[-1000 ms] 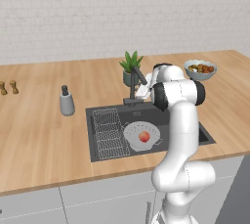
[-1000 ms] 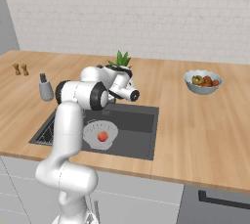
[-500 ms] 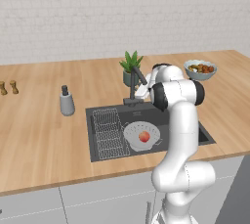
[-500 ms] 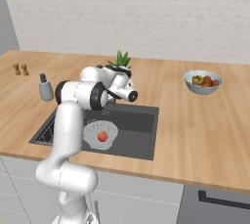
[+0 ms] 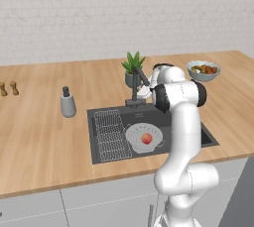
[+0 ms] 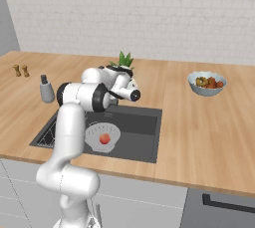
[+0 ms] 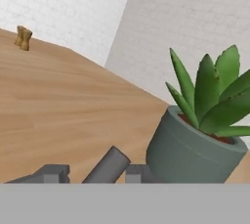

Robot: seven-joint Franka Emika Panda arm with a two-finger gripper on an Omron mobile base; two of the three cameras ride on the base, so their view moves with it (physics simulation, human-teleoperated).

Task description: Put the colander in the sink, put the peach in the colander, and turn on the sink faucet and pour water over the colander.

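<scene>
The white colander (image 5: 143,136) sits in the dark sink (image 5: 101,154) beside the wire rack, with the peach (image 5: 146,138) inside it. From the right base view the colander (image 6: 103,136) and peach (image 6: 104,139) lie near the sink's (image 6: 145,128) middle. My gripper (image 5: 145,90) is at the sink faucet (image 5: 135,88), behind the basin. In the hand view, my gripper (image 7: 93,175) straddles a dark grey bar of the faucet (image 7: 107,165). Its fingertips (image 7: 51,173) stand on either side with small gaps, so it is open.
A potted plant (image 7: 195,145) stands right behind the faucet, close to the hand. A grey soap dispenser (image 5: 68,103) is left of the sink. A fruit bowl (image 5: 203,70) sits at the right and small shakers (image 5: 7,88) at the far left.
The hand has barely shifted at the faucet. Colander and peach lie as before.
</scene>
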